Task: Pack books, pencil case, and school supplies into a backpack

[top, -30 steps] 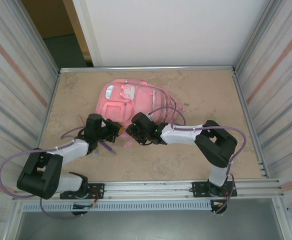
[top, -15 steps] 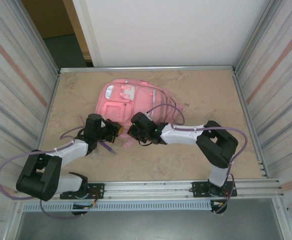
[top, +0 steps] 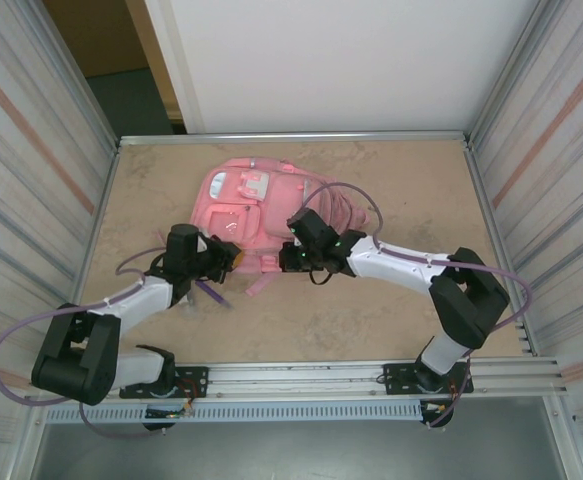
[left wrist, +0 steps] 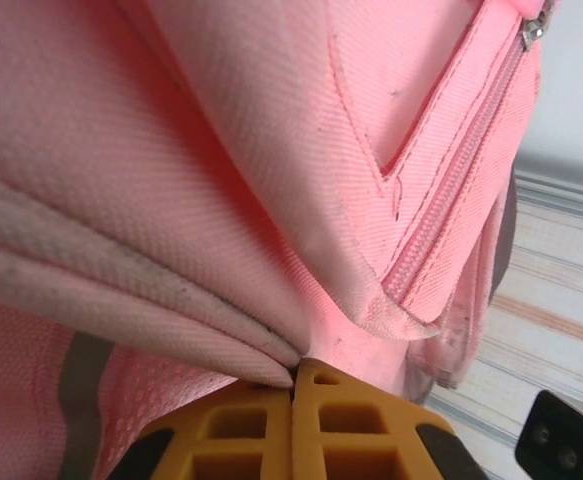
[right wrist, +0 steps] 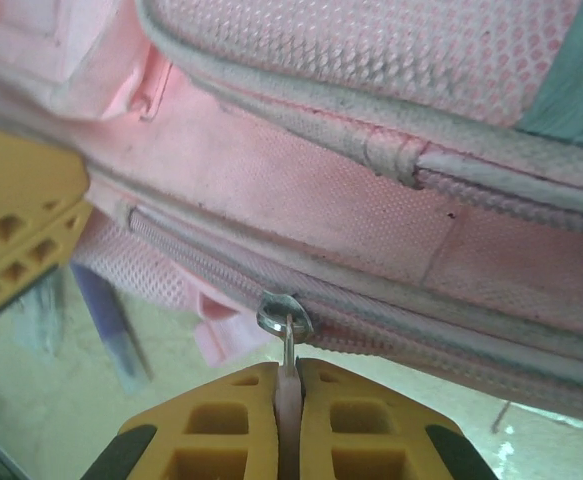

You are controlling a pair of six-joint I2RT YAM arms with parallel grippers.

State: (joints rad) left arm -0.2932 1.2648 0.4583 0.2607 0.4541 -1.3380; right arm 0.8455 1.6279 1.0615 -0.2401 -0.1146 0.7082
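The large pink fabric backpack (top: 261, 200) lies flat mid-table. The left gripper (left wrist: 293, 372) is pinched tight on a fold of its near edge, and the right gripper (right wrist: 289, 372) is clamped on the small metal zipper pull (right wrist: 284, 320) just beside it. The zipper track (right wrist: 201, 265) runs sideways across the right gripper's front, so the pull likely follows it. The pack's inside is hidden; 1 short purple pen (top: 211, 294) lies outside, near the left gripper.

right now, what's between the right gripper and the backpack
The zipper pull: the right gripper is pinched shut on its tab, which hangs from the zip along the backpack. That shows in the right wrist view.
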